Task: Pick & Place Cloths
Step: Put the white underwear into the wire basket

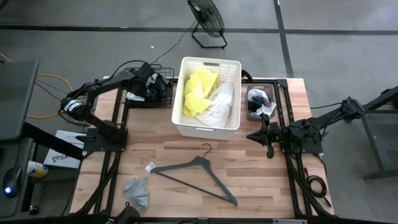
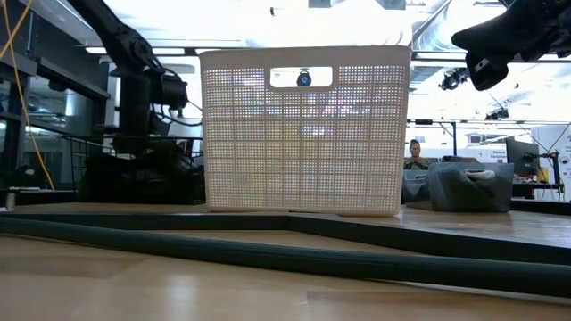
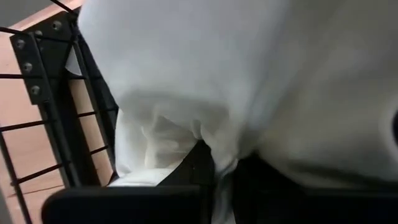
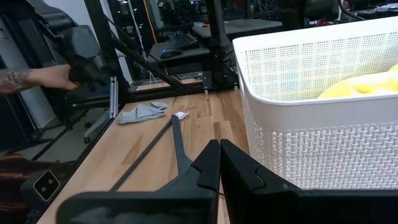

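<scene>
My left gripper [image 1: 151,84] reaches into the black wire rack [image 1: 163,94] at the table's far left and is shut on a white cloth [image 3: 249,81], which fills the left wrist view. My right gripper [image 1: 268,144] hovers shut above the table, right of the white slatted basket [image 1: 208,127]. A neon yellow cloth [image 1: 198,92] and a white lacy cloth [image 1: 219,104] lie in that basket. A small grey cloth [image 1: 137,190] lies flat on the table's near left. Grey, white and black cloths [image 1: 258,99] sit in a grey bin at the far right. My left gripper pinches a bunched fold of the white cloth [image 3: 219,163] between its two fingers. The cloth bulges out over and beyond the fingers. The wire rack's bars [image 3: 93,106] run just beside it. Whether the cloth is lifted clear does not show.
A dark grey hanger [image 1: 196,174] lies across the table's near middle, with a small white tag [image 1: 150,167] beside it. A fan [image 1: 206,18] stands on the floor beyond the far edge. A person's hand [image 4: 43,78] shows beyond the table's near left corner.
</scene>
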### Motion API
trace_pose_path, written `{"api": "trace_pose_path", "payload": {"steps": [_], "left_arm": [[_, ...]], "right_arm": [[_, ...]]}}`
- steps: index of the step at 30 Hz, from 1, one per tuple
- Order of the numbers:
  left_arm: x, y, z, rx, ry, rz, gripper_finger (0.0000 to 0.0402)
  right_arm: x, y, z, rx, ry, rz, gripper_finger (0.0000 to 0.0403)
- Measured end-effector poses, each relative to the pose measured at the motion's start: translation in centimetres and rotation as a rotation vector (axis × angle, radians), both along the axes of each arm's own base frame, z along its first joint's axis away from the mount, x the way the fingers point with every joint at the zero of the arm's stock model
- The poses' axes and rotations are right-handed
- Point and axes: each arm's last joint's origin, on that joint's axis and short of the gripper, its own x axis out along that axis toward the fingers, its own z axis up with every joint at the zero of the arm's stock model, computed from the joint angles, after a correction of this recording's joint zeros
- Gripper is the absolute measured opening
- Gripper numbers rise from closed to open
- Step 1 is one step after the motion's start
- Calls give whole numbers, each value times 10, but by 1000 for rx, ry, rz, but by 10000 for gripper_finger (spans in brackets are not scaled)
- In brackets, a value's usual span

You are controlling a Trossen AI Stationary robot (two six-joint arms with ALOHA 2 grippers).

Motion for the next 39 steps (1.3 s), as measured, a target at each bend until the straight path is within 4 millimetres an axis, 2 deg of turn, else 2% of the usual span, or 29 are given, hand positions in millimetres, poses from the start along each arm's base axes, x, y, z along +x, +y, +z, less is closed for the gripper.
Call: {"api": "trace_pose_path", "payload": {"steps": [5,15,17,20,25,29,32,39], "left_arm": [[0,-1,-4,-6,-30,12,18],[2,2,-5,-70,-202,76,18],[2,2,-5,-67,-195,76,30],[3,3,-1,-64,-193,75,76],[5,3,14,-63,-209,60,164],[5,0,33,-72,-228,31,211],[3,-3,48,-70,-248,23,228],[-4,-13,84,33,-324,7,231]], "right_arm": [[0,0,0,0,0,0,2],[0,0,0,0,0,0,2],[0,0,0,1,-1,0,2],[0,0,0,0,0,0,2],[0,0,0,0,0,0,2],[0,0,0,0,0,0,2],[0,0,0,0,0,0,2],[0,0,0,0,0,0,2]]}}
